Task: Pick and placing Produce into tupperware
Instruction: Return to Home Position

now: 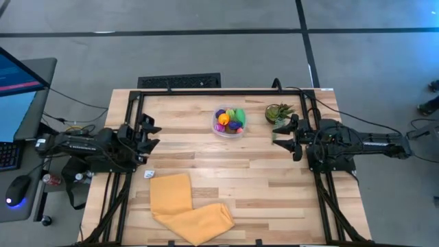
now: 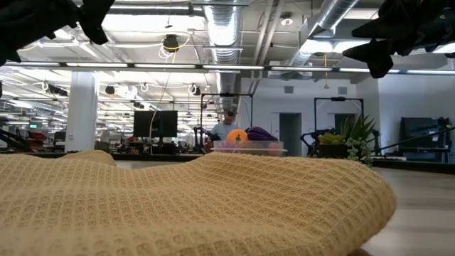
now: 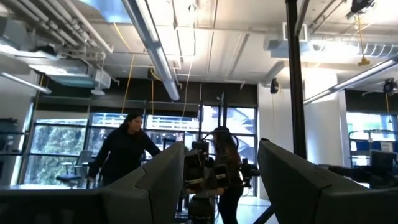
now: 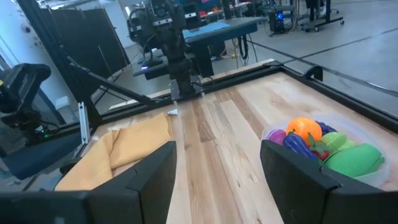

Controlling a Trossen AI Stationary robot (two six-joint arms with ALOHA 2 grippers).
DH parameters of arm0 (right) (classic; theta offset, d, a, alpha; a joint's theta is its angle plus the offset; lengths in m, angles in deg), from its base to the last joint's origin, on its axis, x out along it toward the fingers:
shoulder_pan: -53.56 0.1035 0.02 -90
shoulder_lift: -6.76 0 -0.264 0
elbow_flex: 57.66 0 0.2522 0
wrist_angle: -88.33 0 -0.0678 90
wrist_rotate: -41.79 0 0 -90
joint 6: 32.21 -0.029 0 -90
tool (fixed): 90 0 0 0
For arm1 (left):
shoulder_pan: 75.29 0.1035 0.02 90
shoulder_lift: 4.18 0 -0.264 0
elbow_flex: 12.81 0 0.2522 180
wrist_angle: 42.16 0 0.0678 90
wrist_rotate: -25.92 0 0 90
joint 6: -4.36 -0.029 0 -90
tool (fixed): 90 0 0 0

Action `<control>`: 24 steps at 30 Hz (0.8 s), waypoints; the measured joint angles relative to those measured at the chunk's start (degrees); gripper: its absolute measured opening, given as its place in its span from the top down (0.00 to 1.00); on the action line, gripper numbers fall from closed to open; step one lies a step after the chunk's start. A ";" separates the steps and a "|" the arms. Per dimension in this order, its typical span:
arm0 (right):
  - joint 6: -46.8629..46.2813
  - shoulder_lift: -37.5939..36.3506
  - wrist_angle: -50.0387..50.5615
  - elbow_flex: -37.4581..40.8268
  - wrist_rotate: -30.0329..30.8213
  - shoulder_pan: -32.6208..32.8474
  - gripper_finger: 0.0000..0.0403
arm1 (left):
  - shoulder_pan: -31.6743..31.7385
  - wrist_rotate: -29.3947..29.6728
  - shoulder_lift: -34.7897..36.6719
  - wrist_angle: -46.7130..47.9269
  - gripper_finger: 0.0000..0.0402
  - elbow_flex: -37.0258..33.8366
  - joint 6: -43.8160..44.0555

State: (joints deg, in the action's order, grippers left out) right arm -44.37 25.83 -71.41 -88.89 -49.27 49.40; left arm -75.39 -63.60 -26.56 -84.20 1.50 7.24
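Note:
The tupperware [image 1: 228, 122] stands on the wooden table toward its far edge, a round clear tub. Produce [image 4: 317, 146] fills it: an orange piece, purple, magenta, green and red ones. My left gripper [image 1: 154, 135] hovers open at the table's left edge, tipped upward, with nothing between its fingers [image 3: 222, 149]. My right gripper [image 1: 276, 135] hovers open at the right side, a little right of the tub and nearer than it, pointing toward the table's left, also empty [image 4: 219, 149]. In the low view the tub [image 2: 249, 147] shows behind the cloth.
A folded yellow waffle cloth [image 1: 188, 206] lies at the table's near edge. A small potted green plant [image 1: 278, 111] stands right of the tub, close to my right gripper. A small white scrap [image 1: 149, 174] lies near the cloth. Two people [image 3: 127, 152] stand in the room beyond.

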 joint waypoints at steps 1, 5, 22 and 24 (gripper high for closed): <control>0.00 -0.01 -0.02 0.00 0.01 0.00 0.37 | 0.00 0.03 1.19 1.18 0.52 -0.01 0.00; 0.02 0.00 -0.02 0.00 -0.01 0.00 0.37 | 0.00 0.06 5.50 4.69 0.52 -0.04 0.02; 0.09 -0.01 0.79 0.00 0.02 -0.17 0.37 | 0.00 0.24 22.33 22.29 0.52 -0.17 -0.37; 0.09 -0.01 0.79 0.00 0.02 -0.56 0.37 | 0.02 0.25 22.23 22.70 0.52 -0.17 -0.31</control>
State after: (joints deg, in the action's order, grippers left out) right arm -44.28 25.83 -70.62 -88.89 -49.25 48.84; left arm -75.37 -63.35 -4.33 -61.50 1.33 6.93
